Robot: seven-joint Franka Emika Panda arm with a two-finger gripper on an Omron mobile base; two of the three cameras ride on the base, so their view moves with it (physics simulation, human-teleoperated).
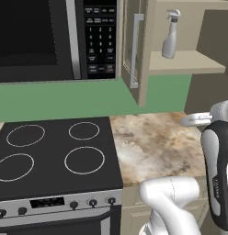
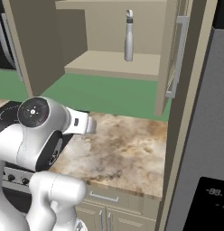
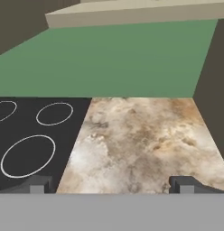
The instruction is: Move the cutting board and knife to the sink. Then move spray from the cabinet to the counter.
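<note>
The spray (image 1: 170, 36) stands upright on the shelf of the open cabinet (image 1: 187, 64), up and to the right of the stove. From the other side, the spray (image 2: 128, 38) sits near the middle of the cabinet (image 2: 109, 63) shelf. The marbled counter (image 1: 155, 144) lies below it, bare. My gripper (image 3: 110, 185) is open, its fingertips (image 3: 37, 185) wide apart with nothing between them. It hovers high at the front of the counter (image 3: 145, 140) and faces the green wall under the shelf. The cutting board, the knife and the sink are out of view.
A black stovetop (image 1: 56, 153) borders the counter on the left, under a microwave (image 1: 56, 39). The cabinet's open door with its bar handle (image 1: 134, 50) juts out over the counter. A tall grey fridge (image 2: 204, 135) walls off the counter's right end.
</note>
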